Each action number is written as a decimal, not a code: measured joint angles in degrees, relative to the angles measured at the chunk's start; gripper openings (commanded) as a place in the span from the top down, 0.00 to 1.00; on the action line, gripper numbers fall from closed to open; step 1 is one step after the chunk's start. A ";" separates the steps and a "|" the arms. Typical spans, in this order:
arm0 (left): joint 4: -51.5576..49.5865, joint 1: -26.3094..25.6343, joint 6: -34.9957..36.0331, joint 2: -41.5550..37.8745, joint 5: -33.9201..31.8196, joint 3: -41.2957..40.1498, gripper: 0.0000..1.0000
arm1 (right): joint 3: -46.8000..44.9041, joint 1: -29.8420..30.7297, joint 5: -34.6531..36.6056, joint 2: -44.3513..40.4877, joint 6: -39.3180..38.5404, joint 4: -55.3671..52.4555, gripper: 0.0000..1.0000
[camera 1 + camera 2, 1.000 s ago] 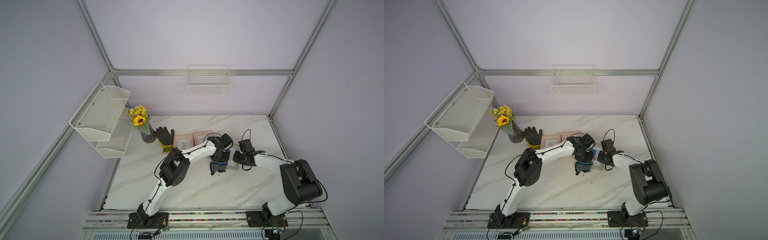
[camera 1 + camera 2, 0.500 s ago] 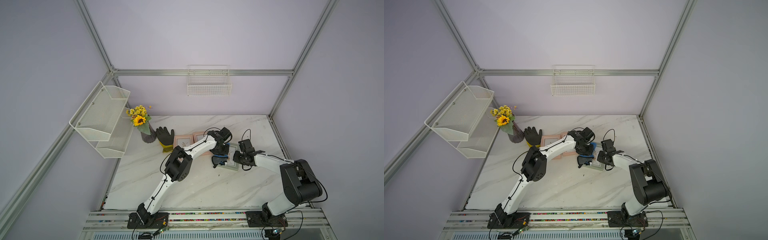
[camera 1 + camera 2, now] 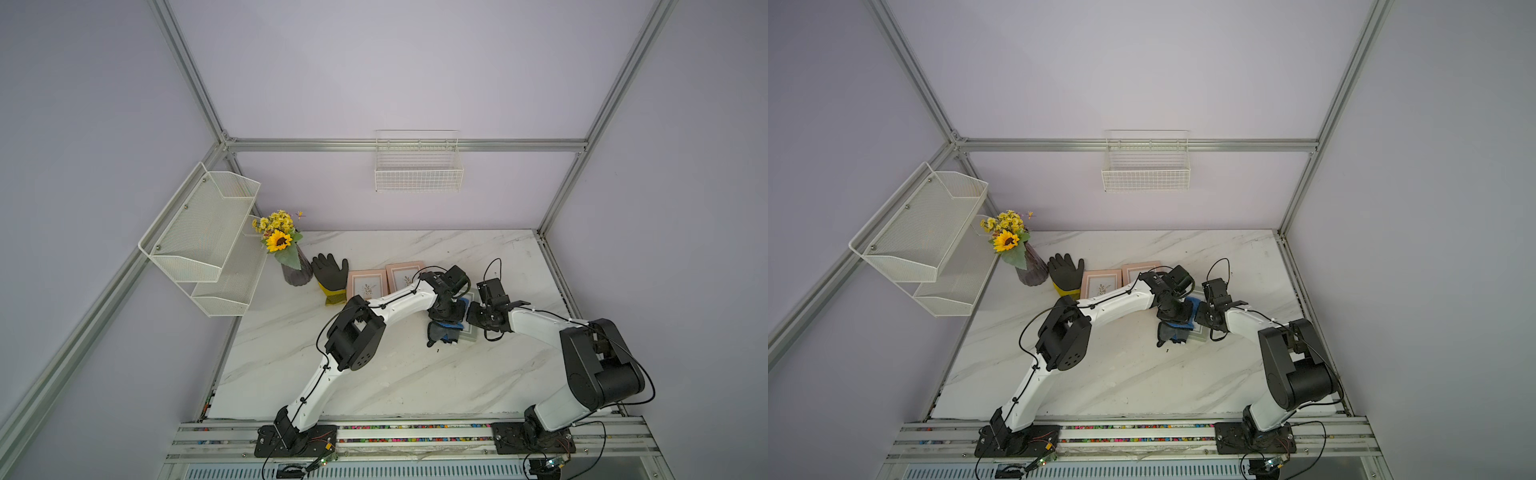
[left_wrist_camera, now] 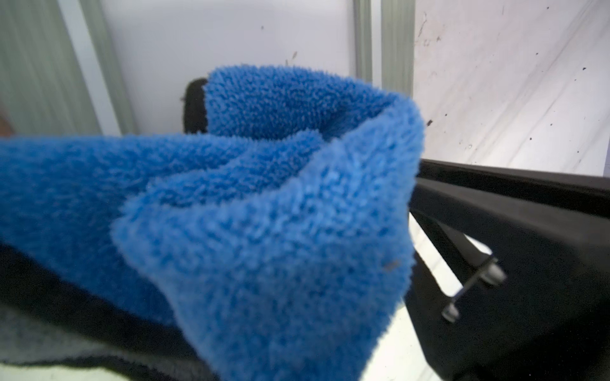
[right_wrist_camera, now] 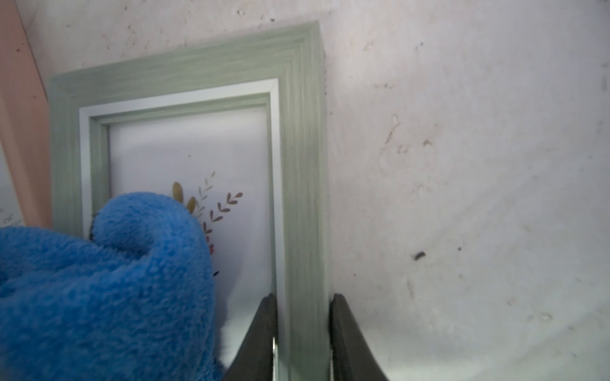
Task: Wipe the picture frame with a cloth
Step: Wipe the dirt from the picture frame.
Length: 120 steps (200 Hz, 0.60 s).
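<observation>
A sage-green picture frame (image 5: 302,132) with a leaf print lies flat on the marble table, right of centre in both top views (image 3: 471,330) (image 3: 1201,332). My right gripper (image 5: 303,303) is shut on its right-hand rail, one finger (image 5: 264,320) inside the rail and the other outside. The blue cloth (image 4: 264,198) is bunched in my left gripper (image 3: 446,309), which is shut on it and partly hidden under the folds in the left wrist view. The cloth (image 5: 99,290) presses on the frame's glass and hangs over the frame's near left part (image 3: 444,330).
Two pink frames (image 3: 367,283) (image 3: 405,274) lie just behind the left arm. A black-and-yellow glove (image 3: 330,274) and a vase of flowers (image 3: 295,270) stand at the back left. A mesh shelf (image 3: 208,237) hangs on the left wall, a wire basket (image 3: 417,166) on the back wall.
My left gripper carried the cloth toward the back of the green frame, then drew it toward the front again. The right gripper stayed clamped on the rail.
</observation>
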 measured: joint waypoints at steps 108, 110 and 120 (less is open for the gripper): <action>-1.95 4.37 1.27 -3.43 -1.49 -3.32 0.92 | -0.02 0.15 -0.24 0.00 0.37 0.09 0.82; -2.23 4.26 1.27 -2.95 -1.49 -2.58 0.92 | -0.02 0.15 -0.24 0.00 0.37 0.09 0.82; -3.28 3.87 1.29 -0.42 -1.53 1.14 0.92 | -0.02 0.11 -0.13 0.00 0.39 0.09 0.82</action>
